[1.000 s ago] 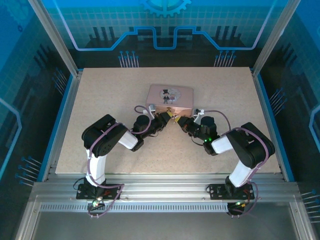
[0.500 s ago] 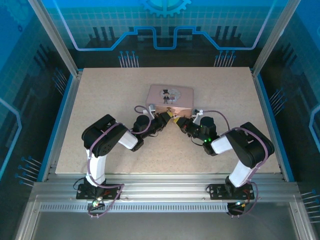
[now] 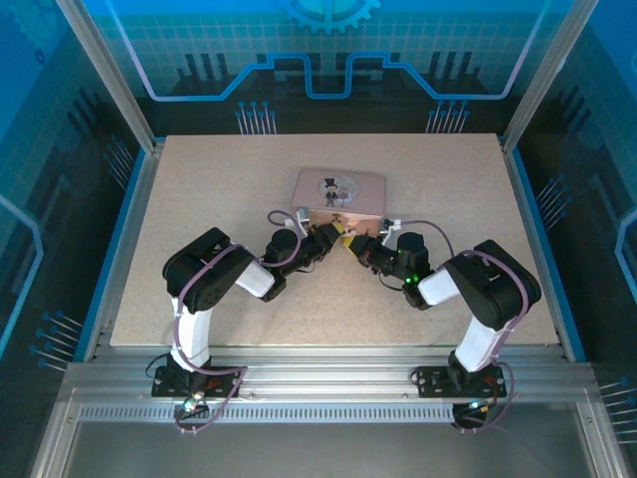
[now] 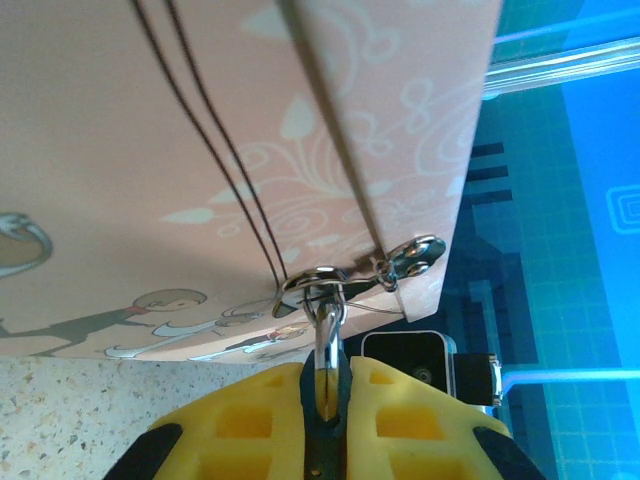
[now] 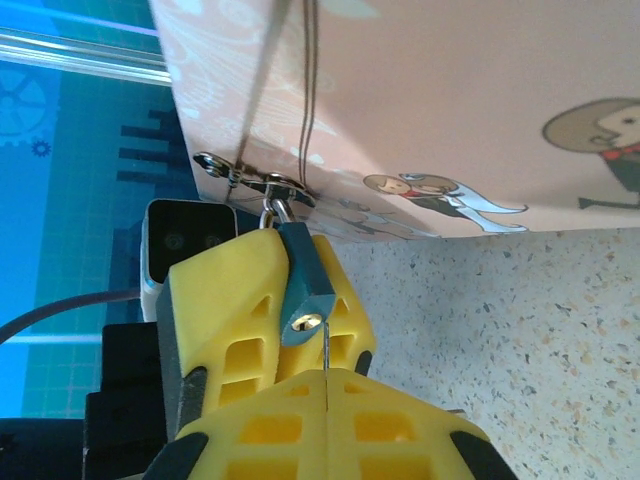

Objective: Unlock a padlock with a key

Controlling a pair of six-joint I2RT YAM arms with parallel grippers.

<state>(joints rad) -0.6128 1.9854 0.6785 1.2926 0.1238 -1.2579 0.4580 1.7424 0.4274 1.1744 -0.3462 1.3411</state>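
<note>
My left gripper [image 4: 327, 385] pinches the padlock [image 5: 303, 285], its teal body squeezed between the yellow fingers; the shackle [image 4: 325, 335] runs up through the hasp [image 4: 400, 262] on the front wall of the pink tin [image 5: 450, 100]; my right gripper [image 5: 325, 390] is pressed together on the key [image 5: 325, 352], a thin sliver whose tip sits just beside the keyhole [image 5: 305, 320]; whether it is inside I cannot tell; the tin stands on the speckled table [image 5: 520, 330].
</note>
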